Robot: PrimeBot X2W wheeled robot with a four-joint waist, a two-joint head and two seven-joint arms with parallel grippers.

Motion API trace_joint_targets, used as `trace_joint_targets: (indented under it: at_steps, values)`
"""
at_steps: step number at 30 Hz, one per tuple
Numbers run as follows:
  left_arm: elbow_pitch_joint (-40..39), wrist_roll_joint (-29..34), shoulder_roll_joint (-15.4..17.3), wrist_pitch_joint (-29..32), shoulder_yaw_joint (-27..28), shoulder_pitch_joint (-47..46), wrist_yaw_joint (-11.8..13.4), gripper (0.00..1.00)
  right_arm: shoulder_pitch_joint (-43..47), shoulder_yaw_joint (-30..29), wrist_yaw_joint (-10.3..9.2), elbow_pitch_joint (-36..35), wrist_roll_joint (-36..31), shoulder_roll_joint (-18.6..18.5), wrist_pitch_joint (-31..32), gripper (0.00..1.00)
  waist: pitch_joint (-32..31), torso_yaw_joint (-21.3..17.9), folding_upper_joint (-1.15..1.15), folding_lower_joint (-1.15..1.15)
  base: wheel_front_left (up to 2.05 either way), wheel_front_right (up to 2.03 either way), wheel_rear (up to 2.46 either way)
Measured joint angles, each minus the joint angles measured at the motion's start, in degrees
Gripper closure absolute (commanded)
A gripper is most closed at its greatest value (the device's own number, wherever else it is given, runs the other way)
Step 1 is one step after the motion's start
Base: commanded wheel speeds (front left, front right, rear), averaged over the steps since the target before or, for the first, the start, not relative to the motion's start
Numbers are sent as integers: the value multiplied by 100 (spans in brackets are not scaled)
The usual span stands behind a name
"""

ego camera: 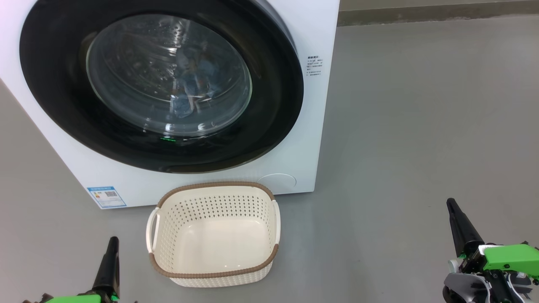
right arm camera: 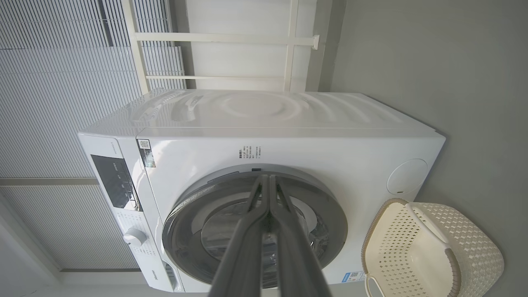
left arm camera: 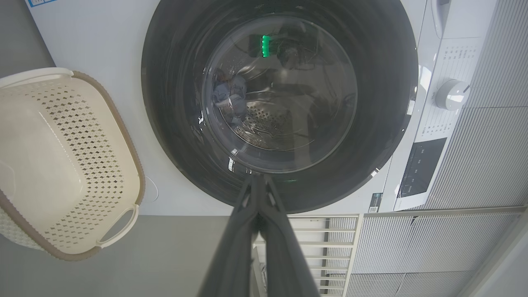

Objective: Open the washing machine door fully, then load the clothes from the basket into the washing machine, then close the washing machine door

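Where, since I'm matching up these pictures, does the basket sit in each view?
Head view: basket lower centre, on the floor before the washer.
Left wrist view: far left edge.
Right wrist view: lower right corner.
Shared landmark: the round door, beside the basket in all three.

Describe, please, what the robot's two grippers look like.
The left gripper and right gripper each have two long, slim, tapering black fingers mounted on a bright green housing. Below the right one's housing sits a rounded silver-grey wrist body.
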Motion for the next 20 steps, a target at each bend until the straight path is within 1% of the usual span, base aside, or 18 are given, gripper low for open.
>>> trace_joint_targets:
  at_steps: [20]
  values:
    - [0,0,0,0,0,0,-1,100,0,-1,0,0,0,0,0,100,0,0,0,0,0,0,0]
